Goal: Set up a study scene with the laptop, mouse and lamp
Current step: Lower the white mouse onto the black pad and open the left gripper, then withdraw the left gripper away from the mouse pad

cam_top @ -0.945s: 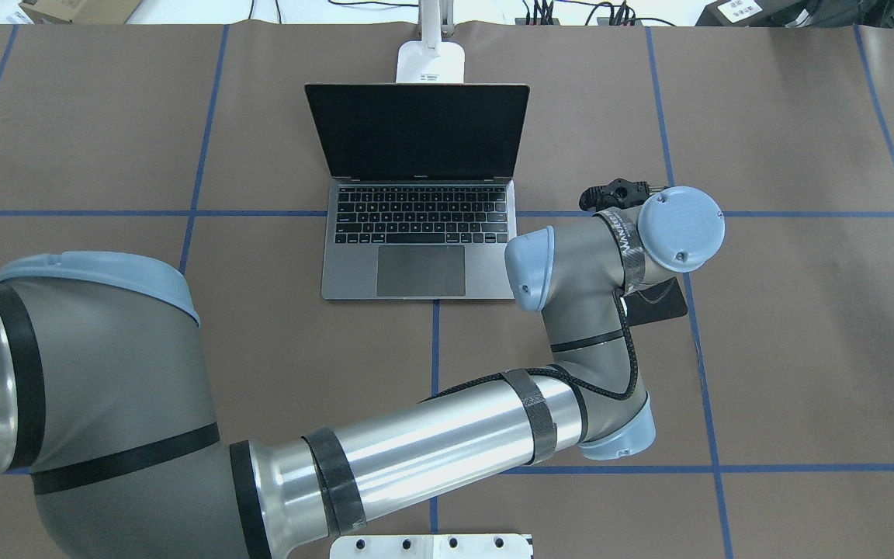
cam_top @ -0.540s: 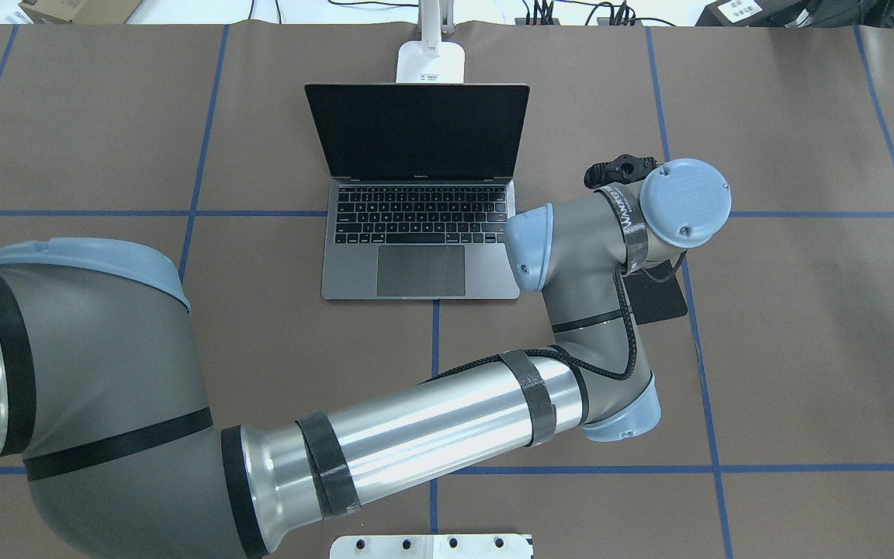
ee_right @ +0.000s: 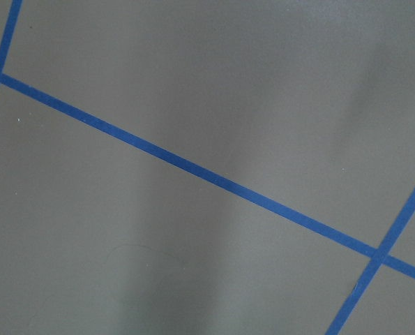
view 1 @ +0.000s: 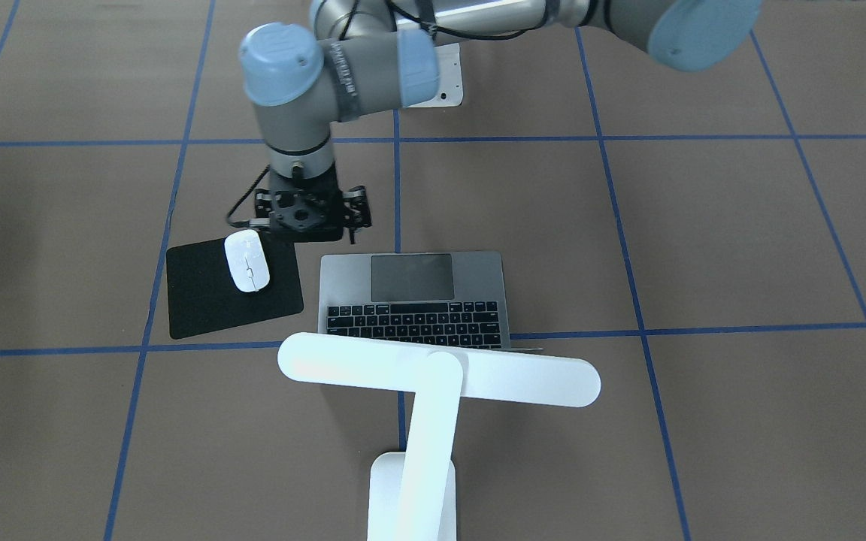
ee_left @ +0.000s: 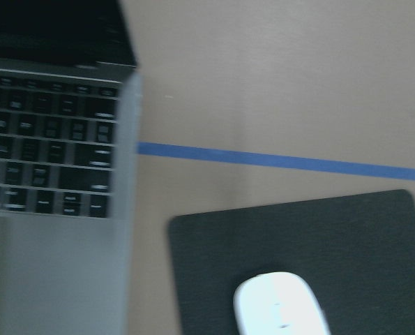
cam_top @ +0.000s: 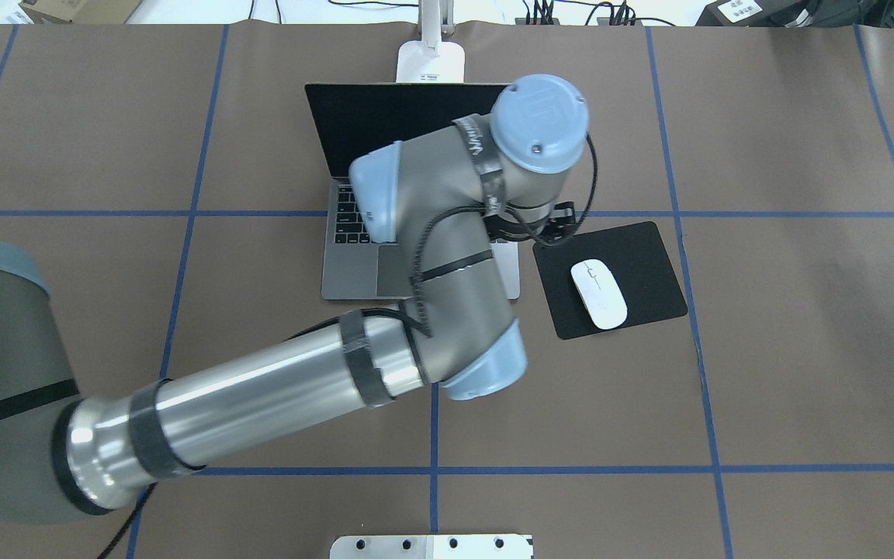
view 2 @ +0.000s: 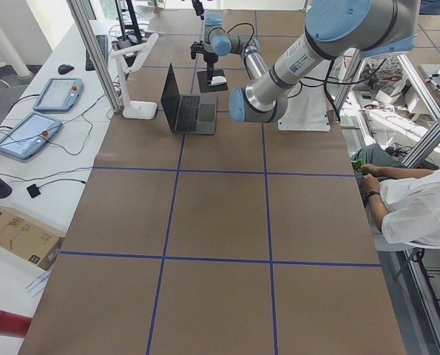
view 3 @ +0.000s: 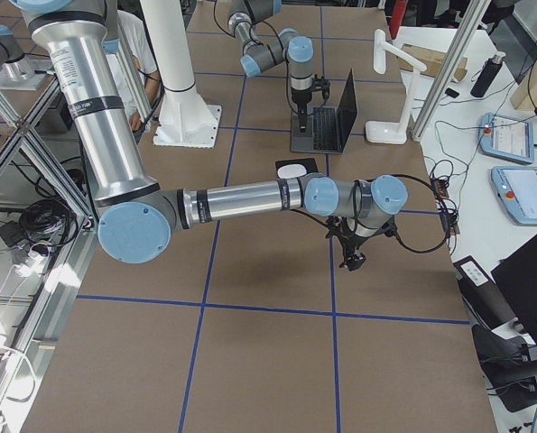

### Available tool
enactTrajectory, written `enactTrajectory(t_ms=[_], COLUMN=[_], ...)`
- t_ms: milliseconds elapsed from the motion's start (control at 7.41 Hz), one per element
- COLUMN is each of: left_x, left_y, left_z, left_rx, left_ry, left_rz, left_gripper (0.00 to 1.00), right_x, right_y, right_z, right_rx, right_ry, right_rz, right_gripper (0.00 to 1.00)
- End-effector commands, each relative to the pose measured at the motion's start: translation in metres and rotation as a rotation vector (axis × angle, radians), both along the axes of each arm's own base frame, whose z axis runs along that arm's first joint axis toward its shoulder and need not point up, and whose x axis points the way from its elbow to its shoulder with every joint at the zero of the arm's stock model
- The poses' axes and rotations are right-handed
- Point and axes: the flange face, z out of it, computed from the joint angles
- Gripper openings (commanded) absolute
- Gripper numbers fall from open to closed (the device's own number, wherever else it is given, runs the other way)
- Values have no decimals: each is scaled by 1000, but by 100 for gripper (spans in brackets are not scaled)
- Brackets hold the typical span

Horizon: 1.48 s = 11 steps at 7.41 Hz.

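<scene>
The open laptop (view 1: pixel 412 297) sits mid-table, partly under my left arm in the overhead view (cam_top: pixel 354 264). The white mouse (view 1: pixel 246 261) lies free on a black pad (view 1: pixel 200 300) beside the laptop; the overhead view (cam_top: pixel 598 293) and the left wrist view (ee_left: pixel 280 307) also show it. The lamp (view 1: pixel 440 372) stands behind the laptop, its bar head over the screen. My left gripper (view 1: pixel 305 218) hangs above the pad's corner nearest the laptop, open and empty. My right gripper (view 3: pixel 351 257) hovers over bare table far off; I cannot tell its state.
The white bolted pedestal (cam_top: pixel 431 546) sits at the robot's edge of the table. My left arm's forearm and wrist (cam_top: pixel 447 233) cover the laptop's right half. A seated person (view 2: pixel 419 207) is beside the table. Blue tape lines cross the brown surface.
My left wrist has swung left and toward the far side, off the pad and over the laptop's right side. The mouse and pad, covered before, now show.
</scene>
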Motion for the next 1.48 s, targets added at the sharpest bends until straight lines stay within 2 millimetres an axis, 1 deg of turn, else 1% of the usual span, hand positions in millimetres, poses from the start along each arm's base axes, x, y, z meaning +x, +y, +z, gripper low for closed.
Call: enactTrajectory(t_ms=[0,135,270,405,540,675,810,945,1080,1215,1350], left_x=[-142,-192,-266,-355,-400,-448,-487,-527,-558,-592,-634], left_y=[14,15,6,-10,-11,-13,-15,-32,-43,-50,-50], left_z=[111,162,217,265,326,350,378,411,454,490,514], left_rx=[117,137,166,182,171,184,215,230,188,148,167], left_ry=[-42,-64,-87,-91,-100,-120,-142,-150,-123,-47,-39], left_rz=[88,144,203,236,323,306,339,364,369,336,327], left_gripper=[100,100,100,100,100,100,100,100,100,100,100], right_x=[0,0,0,1,1,2,4,7,13,19,23], right_y=[-4,-4,-5,-2,-3,-2,-2,-3,-2,-2,-2], right_z=[-5,-6,-11,-10,-10,-12,-17,-14,-12,-17,-18], right_rx=[19,3,4,7,35,38,43,44,43,43,40], right_ry=[3,6,6,5,1,0,8,63,69,70,70], right_rz=[32,65,77,76,77,82,93,107,117,136,146], right_gripper=[100,100,100,100,100,99,99,99,99,99,100])
